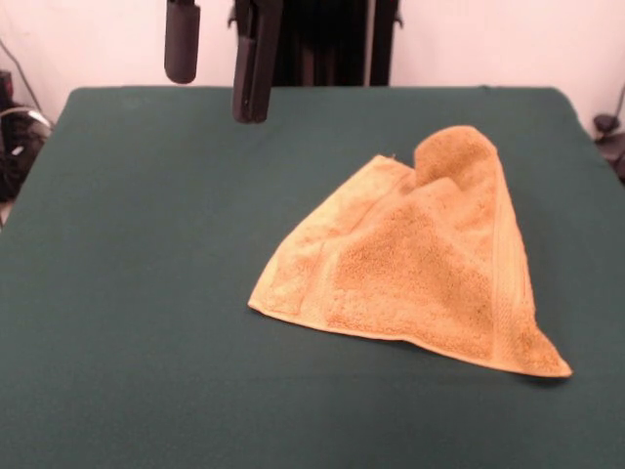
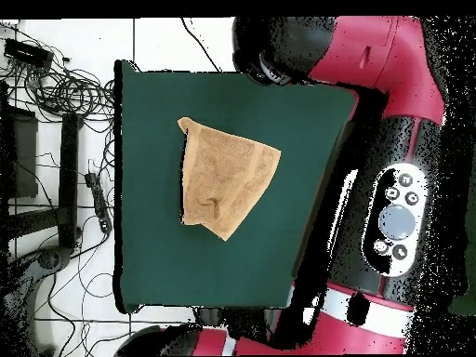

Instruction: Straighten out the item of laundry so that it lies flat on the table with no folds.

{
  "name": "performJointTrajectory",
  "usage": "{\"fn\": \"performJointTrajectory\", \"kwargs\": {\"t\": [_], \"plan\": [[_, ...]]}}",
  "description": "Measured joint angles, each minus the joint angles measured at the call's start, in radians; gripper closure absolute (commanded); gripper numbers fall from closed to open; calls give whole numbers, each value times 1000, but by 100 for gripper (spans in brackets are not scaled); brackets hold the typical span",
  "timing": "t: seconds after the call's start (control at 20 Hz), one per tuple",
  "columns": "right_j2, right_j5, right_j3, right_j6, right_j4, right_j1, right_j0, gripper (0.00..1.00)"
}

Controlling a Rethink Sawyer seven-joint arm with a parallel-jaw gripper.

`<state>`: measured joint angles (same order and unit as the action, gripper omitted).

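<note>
The towel [image 1: 420,264], a golden tan-orange terry cloth, is seen lying on the green-covered table [image 1: 146,293]. In the front view it is placed toward four o'clock from the table's middle. It is not flat: the cloth is folded over itself into a roughly triangular shape, with one pointed corner reaching toward five o'clock and another toward eight o'clock. At the twelve o'clock end of the towel a rounded hump is raised, where the cloth is curled over, and a crease is seen just below it. A smoother woven band is visible along the edge at three o'clock, and another is seen near the edge at nine o'clock.

In the overhead view the towel [image 2: 223,181] is shown as a wedge near the table's [image 2: 149,260] centre, with a long straight edge at nine o'clock and a point directed toward five o'clock. A small dark fold is noticed in its lower part.

The gripper [image 1: 217,68] is held above the table at eleven o'clock in the front view, well apart from the towel. Its two dark fingers [image 1: 182,44] are spread with a clear gap between them, and nothing is held. The red arm [image 2: 390,167] is seen along the three o'clock side of the overhead view.
</note>
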<state>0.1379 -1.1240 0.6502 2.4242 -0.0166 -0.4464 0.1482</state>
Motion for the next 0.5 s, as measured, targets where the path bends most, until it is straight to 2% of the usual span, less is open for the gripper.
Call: {"fn": "performJointTrajectory", "kwargs": {"t": [0.5], "plan": [[50, 0, 5, 68, 54, -2, -17, 0]]}}
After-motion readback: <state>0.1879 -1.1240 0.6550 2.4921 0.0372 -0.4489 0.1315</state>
